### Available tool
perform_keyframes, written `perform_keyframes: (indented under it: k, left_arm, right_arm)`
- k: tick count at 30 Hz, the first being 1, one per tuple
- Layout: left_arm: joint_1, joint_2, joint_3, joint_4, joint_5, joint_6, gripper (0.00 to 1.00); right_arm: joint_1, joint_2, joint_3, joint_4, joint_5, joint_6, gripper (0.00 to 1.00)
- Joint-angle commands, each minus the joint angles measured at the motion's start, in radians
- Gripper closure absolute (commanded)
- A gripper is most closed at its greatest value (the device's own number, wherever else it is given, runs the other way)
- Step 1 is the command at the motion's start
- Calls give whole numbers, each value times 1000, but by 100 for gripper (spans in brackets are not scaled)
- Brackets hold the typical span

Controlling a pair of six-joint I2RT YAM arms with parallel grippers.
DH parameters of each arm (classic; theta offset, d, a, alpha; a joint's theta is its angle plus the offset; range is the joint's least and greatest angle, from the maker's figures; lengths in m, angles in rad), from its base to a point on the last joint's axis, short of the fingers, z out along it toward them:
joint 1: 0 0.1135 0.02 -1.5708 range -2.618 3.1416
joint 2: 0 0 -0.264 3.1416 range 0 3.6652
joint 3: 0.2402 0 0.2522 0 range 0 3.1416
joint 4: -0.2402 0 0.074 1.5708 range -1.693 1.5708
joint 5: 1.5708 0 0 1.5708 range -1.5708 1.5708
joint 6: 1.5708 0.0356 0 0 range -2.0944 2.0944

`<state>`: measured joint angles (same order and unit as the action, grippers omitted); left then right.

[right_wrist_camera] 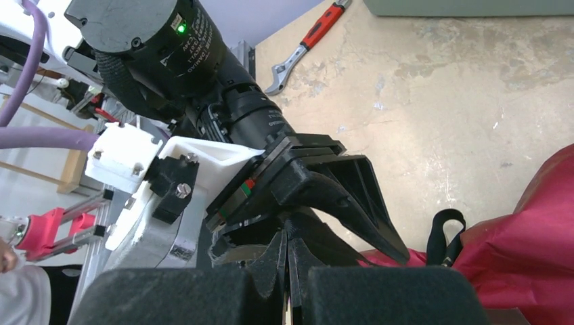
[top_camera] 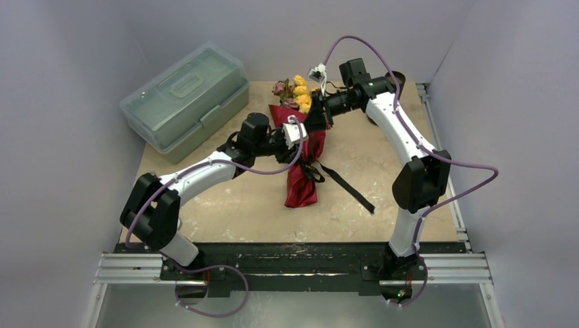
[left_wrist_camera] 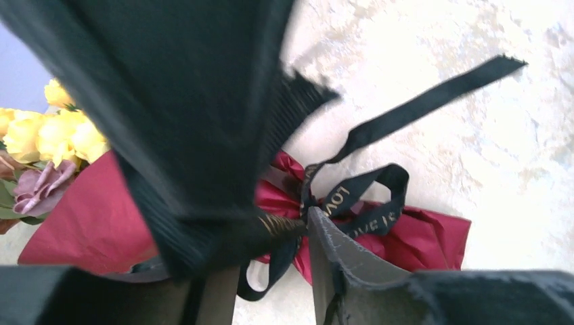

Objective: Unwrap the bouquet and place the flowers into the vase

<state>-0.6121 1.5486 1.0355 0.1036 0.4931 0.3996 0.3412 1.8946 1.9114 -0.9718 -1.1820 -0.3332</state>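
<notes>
The bouquet (top_camera: 304,174) lies mid-table in red paper, with the flowers (top_camera: 298,92) at its far end; yellow and pink blooms (left_wrist_camera: 47,135) show in the left wrist view. The black ribbon (top_camera: 348,186) is tied round it and one tail (left_wrist_camera: 420,105) trails right. My left gripper (top_camera: 299,137) hovers over the knot, its fingers (left_wrist_camera: 338,257) apart around a ribbon loop. My right gripper (top_camera: 316,121) reaches in from the far side, shut (right_wrist_camera: 288,233), with a taut gold-printed ribbon strand at its tip (left_wrist_camera: 288,223). The vase (top_camera: 399,78) stands mostly hidden behind the right arm.
A translucent green-grey lidded box (top_camera: 184,96) sits at the far left. In the right wrist view a red-handled wrench (right_wrist_camera: 308,40) lies on the table beyond the left arm's wrist (right_wrist_camera: 203,74). Grey walls close in on three sides.
</notes>
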Motion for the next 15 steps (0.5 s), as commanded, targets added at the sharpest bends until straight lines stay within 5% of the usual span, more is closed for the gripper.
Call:
perform_keyframes:
  k: [1,5,15]
  left_arm:
    - [-5,24,96,54,-31,-124,67]
    - [-5,15,129,21,-20,-149,100]
    - [14,-36,232,-96,-10,-158,100]
  right_arm:
    - [5,-55,-2,58,-30,21,100]
    - [5,-74,-24,111,-28,55,100]
    - [-11,-81,-46,211,-16,183,46]
